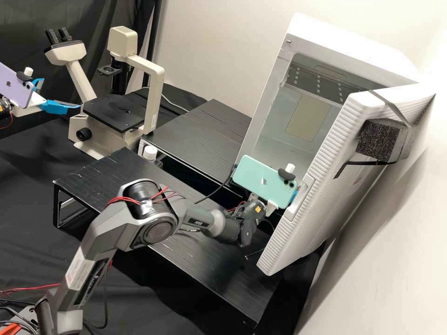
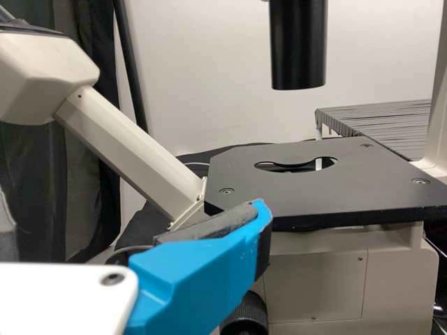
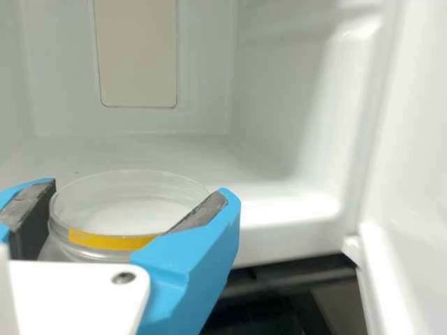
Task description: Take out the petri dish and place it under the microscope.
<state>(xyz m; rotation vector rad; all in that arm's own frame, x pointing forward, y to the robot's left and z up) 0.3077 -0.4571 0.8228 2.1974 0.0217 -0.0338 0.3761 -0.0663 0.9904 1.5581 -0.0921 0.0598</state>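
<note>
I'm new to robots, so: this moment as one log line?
right fingers: holding dish, box mouth | left fingers: open, near microscope | placing: not done

A black curtain (image 1: 23, 28) hangs beside a pale wall (image 1: 214, 51); two low black tables (image 1: 205, 135) stand near each other.

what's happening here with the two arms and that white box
The right gripper has the petri dish between its fingers, just at the open white cabinet. The left gripper is open, holding nothing, beside the microscope. The dish is not yet on the microscope's black stage, where it seems meant to go.
</note>
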